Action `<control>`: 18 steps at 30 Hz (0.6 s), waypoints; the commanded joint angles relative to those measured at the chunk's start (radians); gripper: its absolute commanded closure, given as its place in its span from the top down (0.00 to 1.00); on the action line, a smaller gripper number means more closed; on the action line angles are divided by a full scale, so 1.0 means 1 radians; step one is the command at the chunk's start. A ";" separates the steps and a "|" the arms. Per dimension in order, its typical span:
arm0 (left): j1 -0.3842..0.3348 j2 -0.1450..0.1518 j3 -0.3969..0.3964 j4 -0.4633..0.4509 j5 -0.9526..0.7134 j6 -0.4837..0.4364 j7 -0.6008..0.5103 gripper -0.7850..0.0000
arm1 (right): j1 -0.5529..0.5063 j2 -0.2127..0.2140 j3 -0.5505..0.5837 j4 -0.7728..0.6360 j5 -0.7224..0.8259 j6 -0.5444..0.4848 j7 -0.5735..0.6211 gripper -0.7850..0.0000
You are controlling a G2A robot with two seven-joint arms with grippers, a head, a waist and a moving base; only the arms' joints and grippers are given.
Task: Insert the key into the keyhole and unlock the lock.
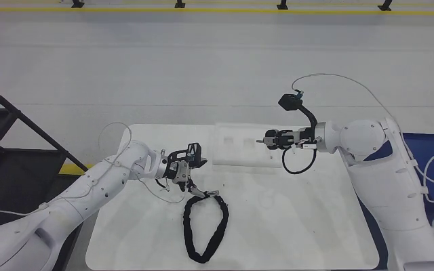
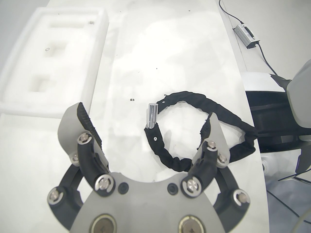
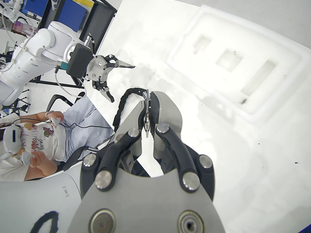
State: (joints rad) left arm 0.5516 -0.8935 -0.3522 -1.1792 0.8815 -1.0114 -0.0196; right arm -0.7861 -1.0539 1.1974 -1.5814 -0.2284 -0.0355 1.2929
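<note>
White table [image 2: 170, 49], black fabric-sleeved chain lock [image 2: 167, 155], chrome cylinder end [image 2: 153, 115]

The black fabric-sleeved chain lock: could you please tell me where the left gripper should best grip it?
Probably its sleeved end behind the chrome cylinder, from above, the left gripper straddling it crosswise: it lies flat on the white table, with the cylinder's tip unobstructed.

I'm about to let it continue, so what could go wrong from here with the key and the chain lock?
The left gripper is open near the lock cylinder, not gripping it, so the loose chain lock could slide when pushed. The right gripper is shut on the small key, which may twist or slip during insertion.
</note>
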 commanded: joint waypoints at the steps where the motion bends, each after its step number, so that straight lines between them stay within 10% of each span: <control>1: 0.000 0.000 0.000 0.000 0.000 0.000 0.000 1.00 | 0.000 0.000 0.000 0.000 0.000 0.000 0.000 0.00; 18: 0.053 -0.001 -0.027 -0.026 0.102 0.085 0.067 1.00 | 0.000 0.000 0.000 0.000 0.000 0.000 0.000 0.00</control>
State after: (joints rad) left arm 0.5992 -0.8938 -0.3768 -1.2048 0.9582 -0.9303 0.0301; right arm -0.7861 -1.0539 1.1974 -1.5814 -0.2284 -0.0355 1.2929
